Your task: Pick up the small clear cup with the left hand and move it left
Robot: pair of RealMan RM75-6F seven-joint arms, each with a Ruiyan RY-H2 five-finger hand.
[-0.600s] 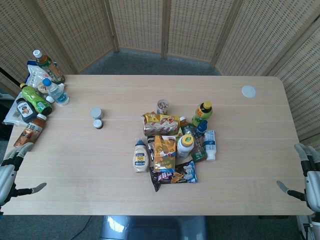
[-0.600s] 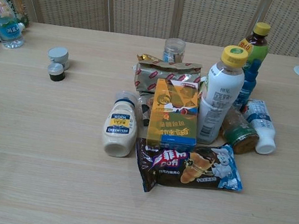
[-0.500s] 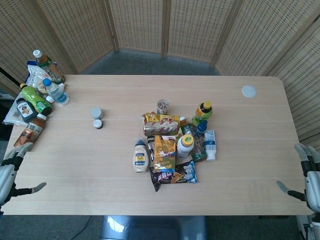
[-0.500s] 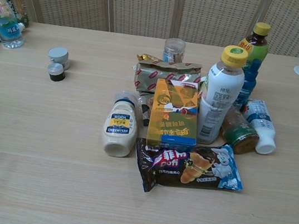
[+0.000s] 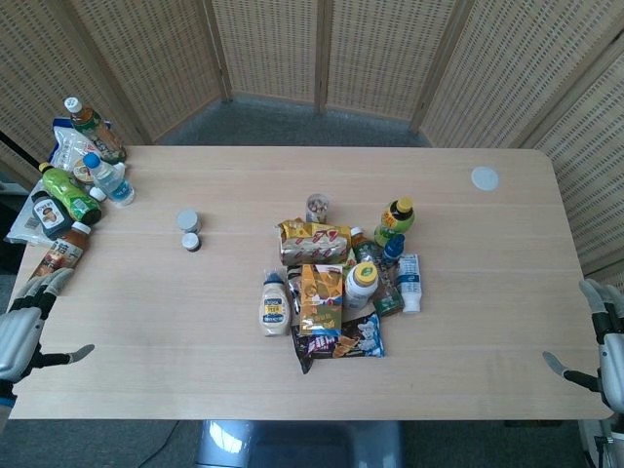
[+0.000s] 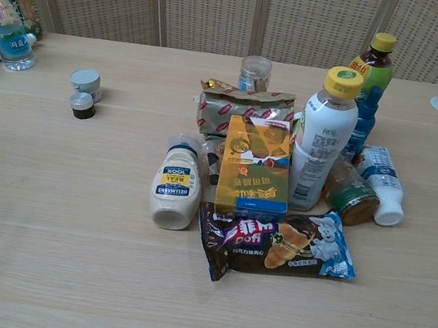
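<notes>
Small clear cup [image 5: 317, 207] stood upright at the far edge of the central pile, just behind a snack bag [image 5: 314, 241], w/ the left hand [image 5: 21, 327] spread, empty, well apart at the counter [image 5: 146, 292] corner, so it needed a high approach from the cup's open left side.

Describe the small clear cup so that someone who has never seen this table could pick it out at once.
Start at the heap of snacks and bottles in the middle of the table. The small clear cup stands upright at the heap's far edge, just behind the red-and-gold snack bag. Unlike its neighbours, it is short and see-through, with brownish contents showing inside.
</notes>
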